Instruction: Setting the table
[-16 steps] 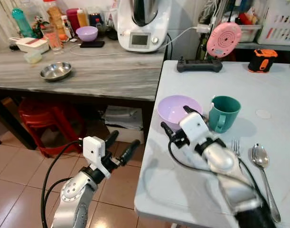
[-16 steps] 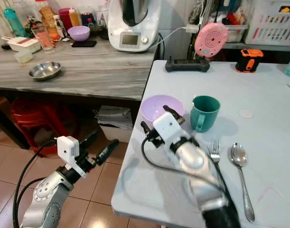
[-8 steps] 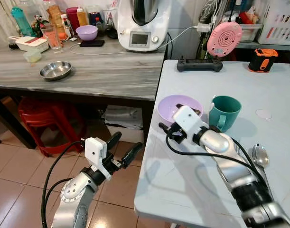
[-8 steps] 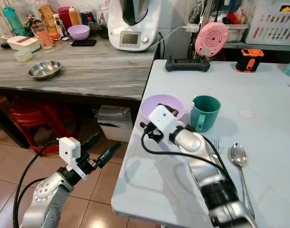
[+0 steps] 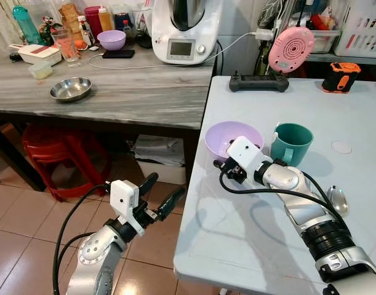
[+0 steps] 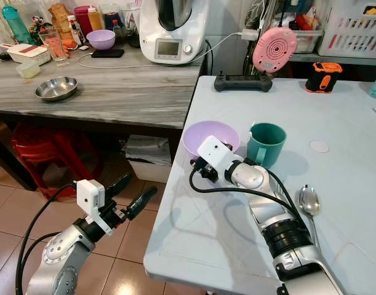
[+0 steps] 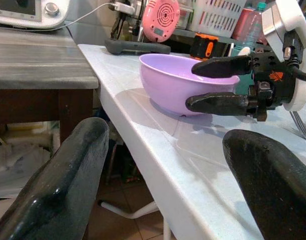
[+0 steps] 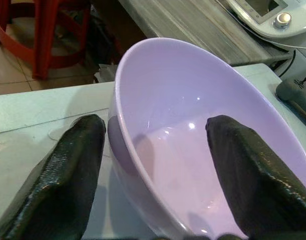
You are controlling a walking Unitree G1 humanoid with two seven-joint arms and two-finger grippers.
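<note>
**Now the rim sits between the fingers**

Here the right gripper [image 8: 153, 165] is spread open astride the purple bowl's [image 5: 228, 136] near rim, one finger inside, one outside; the bowl stands by the table [image 5: 249, 246] edge beside the green mug [image 5: 290, 145]. The left gripper [image 5: 158, 195], also open, hangs farther off over the floor. No writing is legible

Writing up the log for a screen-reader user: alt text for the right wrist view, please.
The right hand straddles the near rim of a lilac bowl, one black finger outside the wall and one inside, fingers open. The bowl sits on a pale table; a red stool stands beyond.
</note>
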